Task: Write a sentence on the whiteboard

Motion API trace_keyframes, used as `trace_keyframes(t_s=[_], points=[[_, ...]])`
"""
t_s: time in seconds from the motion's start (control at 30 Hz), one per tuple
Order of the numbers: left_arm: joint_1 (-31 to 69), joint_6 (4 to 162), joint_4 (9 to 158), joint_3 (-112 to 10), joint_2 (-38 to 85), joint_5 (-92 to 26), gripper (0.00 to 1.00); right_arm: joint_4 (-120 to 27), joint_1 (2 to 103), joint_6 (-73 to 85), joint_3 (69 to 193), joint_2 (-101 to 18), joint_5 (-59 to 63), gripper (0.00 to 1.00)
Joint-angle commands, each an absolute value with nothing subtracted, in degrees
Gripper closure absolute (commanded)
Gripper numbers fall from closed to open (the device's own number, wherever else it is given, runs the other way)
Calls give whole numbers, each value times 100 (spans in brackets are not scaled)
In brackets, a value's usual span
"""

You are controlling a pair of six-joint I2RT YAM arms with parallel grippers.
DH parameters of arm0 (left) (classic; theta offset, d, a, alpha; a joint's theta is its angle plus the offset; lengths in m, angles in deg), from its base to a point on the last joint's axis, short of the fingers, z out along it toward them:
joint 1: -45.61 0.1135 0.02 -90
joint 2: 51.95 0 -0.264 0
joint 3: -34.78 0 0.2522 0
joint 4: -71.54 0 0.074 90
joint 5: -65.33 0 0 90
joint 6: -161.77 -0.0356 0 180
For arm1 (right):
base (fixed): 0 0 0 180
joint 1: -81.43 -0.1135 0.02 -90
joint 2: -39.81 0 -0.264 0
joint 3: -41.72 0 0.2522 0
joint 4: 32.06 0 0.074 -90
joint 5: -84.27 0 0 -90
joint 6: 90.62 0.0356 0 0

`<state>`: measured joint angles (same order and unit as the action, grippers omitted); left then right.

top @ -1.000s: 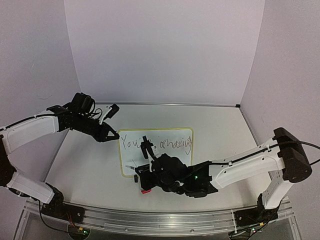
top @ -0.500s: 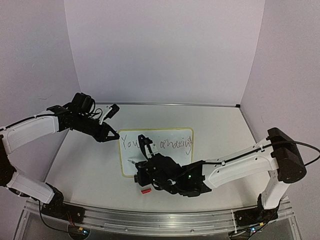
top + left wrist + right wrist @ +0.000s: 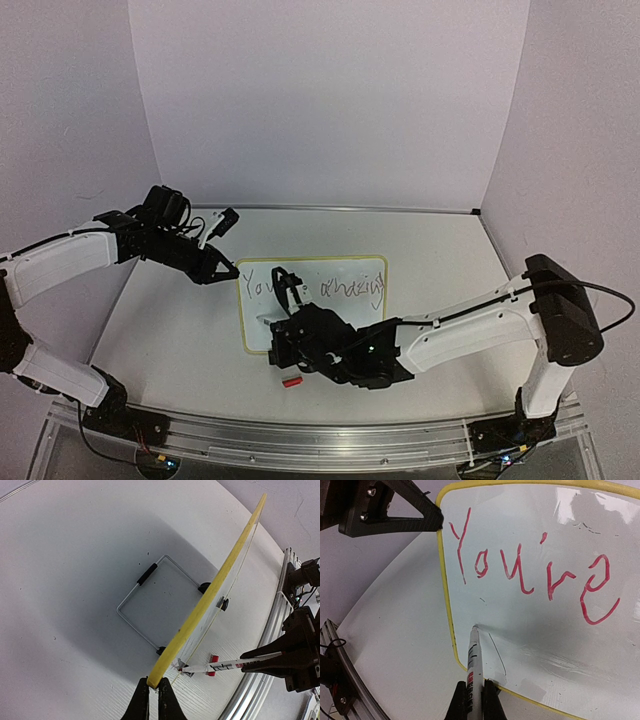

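The whiteboard (image 3: 360, 268) stands tilted mid-table, with its yellow frame (image 3: 210, 595) edge-on in the left wrist view. My left gripper (image 3: 153, 685) is shut on the frame's corner, and shows at the board's upper left (image 3: 232, 270) from above. The sentence (image 3: 315, 288) reads "You're amazing" on one line, with "You're" (image 3: 520, 575) in red strokes up close. My right gripper (image 3: 475, 687) is shut on a white marker (image 3: 474, 655) whose tip touches the board's lower left (image 3: 545, 630). A thin dark stroke (image 3: 497, 655) lies beside the tip.
A red marker cap (image 3: 292, 381) lies on the table in front of the board. A wire stand (image 3: 150, 600) props the board from behind. An aluminium rail (image 3: 300, 430) runs along the near edge. Purple walls close in the left, back and right.
My right arm has shifted left and slightly toward the board, carrying the marker to its lower-left area. The left arm and the board have not moved.
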<state>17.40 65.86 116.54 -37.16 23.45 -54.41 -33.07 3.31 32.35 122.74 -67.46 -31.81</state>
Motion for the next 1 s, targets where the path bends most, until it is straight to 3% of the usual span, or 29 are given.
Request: trace_keyframes(t_s=[0.0,0.63,0.97], points=[[1596,6547,11946,-3761,2433,-5378,100,-3314,408,3195,12525,-6900,-3241,100],[1599,6546,11942,-3763,2443,-5370,100,-3598,416,3471,11994,-6295,-3691,100],[1590,6549,11940,-3769,2487,-5375,100,-3012,392,2928,11860,-6022,-2996,100]])
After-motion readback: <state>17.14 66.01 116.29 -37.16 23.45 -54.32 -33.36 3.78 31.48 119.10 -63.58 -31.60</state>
